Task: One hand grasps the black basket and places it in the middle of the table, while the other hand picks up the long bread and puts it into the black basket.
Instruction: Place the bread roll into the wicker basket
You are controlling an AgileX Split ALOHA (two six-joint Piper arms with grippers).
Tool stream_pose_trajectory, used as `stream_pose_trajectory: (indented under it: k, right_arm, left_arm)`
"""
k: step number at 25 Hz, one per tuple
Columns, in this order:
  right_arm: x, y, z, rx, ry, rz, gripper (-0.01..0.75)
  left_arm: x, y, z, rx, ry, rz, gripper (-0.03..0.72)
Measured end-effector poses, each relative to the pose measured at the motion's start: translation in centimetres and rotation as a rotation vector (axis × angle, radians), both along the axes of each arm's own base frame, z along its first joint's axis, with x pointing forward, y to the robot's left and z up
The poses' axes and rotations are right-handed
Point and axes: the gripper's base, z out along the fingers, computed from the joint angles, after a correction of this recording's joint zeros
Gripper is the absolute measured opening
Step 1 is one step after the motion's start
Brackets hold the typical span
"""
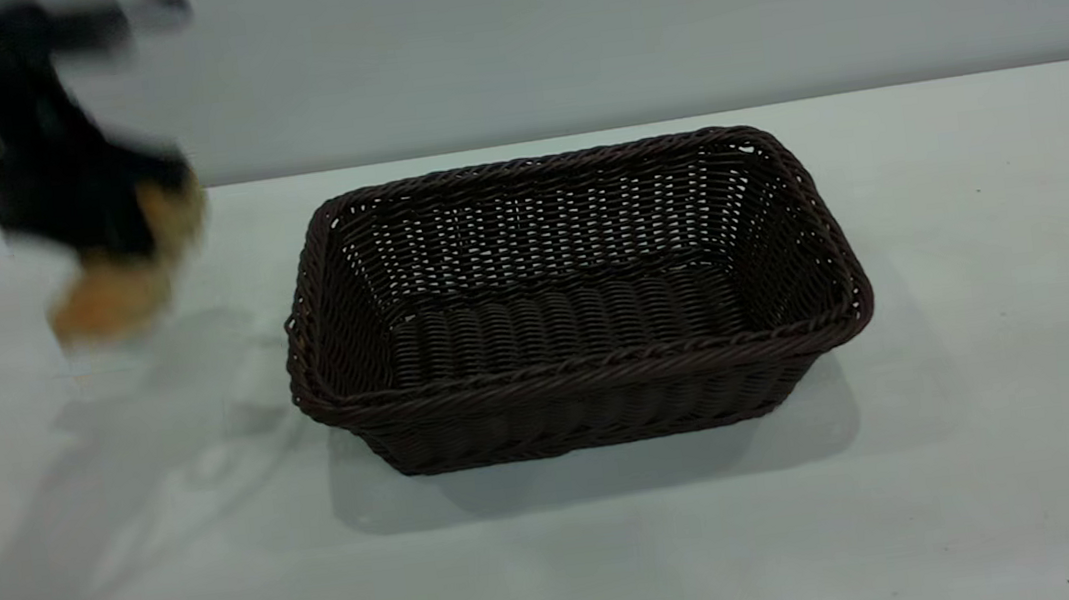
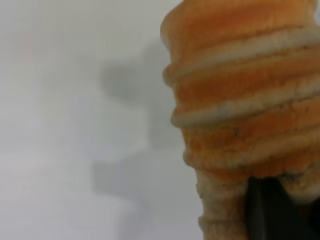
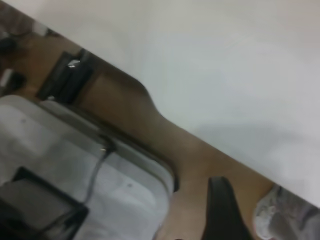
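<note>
The black basket (image 1: 582,367) stands upright and empty in the middle of the table (image 1: 1010,407). My left gripper (image 1: 121,248) is at the far left, lifted above the table, shut on the long bread (image 1: 113,293), which hangs tilted from it, well left of the basket. In the left wrist view the long bread (image 2: 245,110) fills the right half of the frame, orange with pale ridges, with a black finger (image 2: 270,210) pressed against it. My right gripper (image 3: 222,202) is out of the exterior view; its wrist view looks past the table's edge.
The right wrist view shows the table's edge (image 3: 165,117), a brown floor (image 3: 200,165) and grey equipment (image 3: 60,165) beyond it. A plain grey wall runs behind the table.
</note>
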Motion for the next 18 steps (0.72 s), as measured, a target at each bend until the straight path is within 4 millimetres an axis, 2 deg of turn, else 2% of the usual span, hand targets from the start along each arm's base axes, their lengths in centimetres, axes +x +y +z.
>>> stream_pose_trajectory:
  k: [1, 4, 7, 9, 12, 16, 18]
  right_arm:
    - [-0.5, -0.3, 0.0, -0.011, -0.028, -0.015, 0.496]
    - [-2.0, -1.2, 0.5, -0.019, -0.140, -0.085, 0.496]
    - [-3.4, -1.9, 0.5, -0.018, -0.206, -0.144, 0.490]
    - [-4.1, -2.2, 0.7, -0.011, -0.257, -0.174, 0.485]
    - [-5.1, -2.6, 0.9, 0.001, -0.319, -0.206, 0.480]
    - [-5.9, -2.8, 0.9, 0.019, -0.366, -0.215, 0.478]
    - [-6.3, -2.9, 1.0, 0.026, -0.397, -0.216, 0.478]
  left_arm:
    - [-0.4, -0.4, 2.0, -0.004, -0.043, -0.012, 0.090]
    - [-1.8, -2.6, 6.0, -0.022, -0.128, -0.075, 0.088]
    - [-3.0, -6.8, 6.7, -0.055, -0.147, -0.173, 0.087]
    - [-3.8, -10.2, 5.7, -0.070, -0.144, -0.254, 0.087]
    - [-4.2, -14.3, 2.2, -0.081, -0.135, -0.343, 0.081]
    - [-4.3, -17.1, -2.9, -0.072, -0.111, -0.398, 0.105]
    - [-4.3, -17.7, -5.0, -0.065, -0.096, -0.409, 0.170]
